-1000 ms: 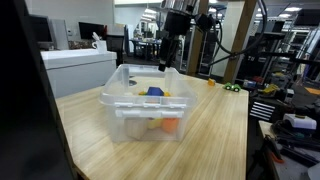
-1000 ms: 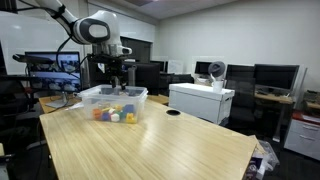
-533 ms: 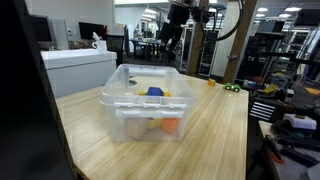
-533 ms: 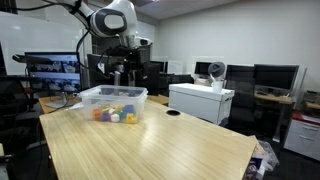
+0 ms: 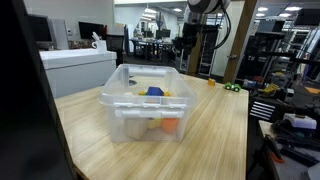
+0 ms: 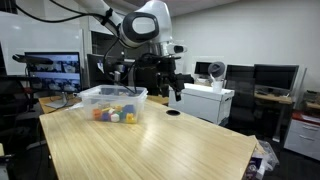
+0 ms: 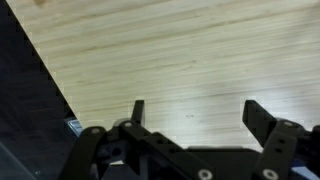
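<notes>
Now swung away from the plastic bin (image 5: 138, 112), where the coloured blocks (image 6: 112, 114) lie, the gripper (image 7: 196, 110) hangs over the wooden table (image 7: 180, 50) beside it, jaws sprung wide and empty.

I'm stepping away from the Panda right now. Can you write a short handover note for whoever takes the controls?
Gripper: open, empty, raised above bare table near its edge, off to the side of the bin.
Things: the clear bin stands on the table and holds a blue block, an orange piece and other small coloured pieces.
Done: nothing is in the jaws; those pieces lie in the bin.
Left: a small orange thing and a green one lie on the table outside the bin.
</notes>
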You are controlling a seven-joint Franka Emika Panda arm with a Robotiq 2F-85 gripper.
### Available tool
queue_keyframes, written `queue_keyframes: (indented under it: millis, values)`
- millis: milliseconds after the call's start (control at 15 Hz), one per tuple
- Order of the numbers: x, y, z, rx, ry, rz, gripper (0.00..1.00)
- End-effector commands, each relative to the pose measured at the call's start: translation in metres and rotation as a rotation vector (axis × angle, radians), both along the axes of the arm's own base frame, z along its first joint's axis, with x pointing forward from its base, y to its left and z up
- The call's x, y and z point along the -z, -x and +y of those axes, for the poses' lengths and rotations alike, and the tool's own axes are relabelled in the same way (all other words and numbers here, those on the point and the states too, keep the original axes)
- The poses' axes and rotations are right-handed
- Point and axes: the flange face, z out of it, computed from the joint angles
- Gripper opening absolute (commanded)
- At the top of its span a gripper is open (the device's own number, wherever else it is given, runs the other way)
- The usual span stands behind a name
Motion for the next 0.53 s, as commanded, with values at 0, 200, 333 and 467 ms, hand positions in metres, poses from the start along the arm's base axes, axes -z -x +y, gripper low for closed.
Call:
queue_keyframes:
  millis: [0, 200, 333, 467]
  values:
    - [0.024, 0.009, -0.057, 0.152, 0.043, 0.071, 1.00]
    - [0.036, 0.039, -0.078, 0.218, 0.055, 0.151, 1.00]
    - [0.041, 0.055, -0.091, 0.265, 0.066, 0.190, 1.00]
    - [0.043, 0.071, -0.104, 0.311, 0.080, 0.214, 1.00]
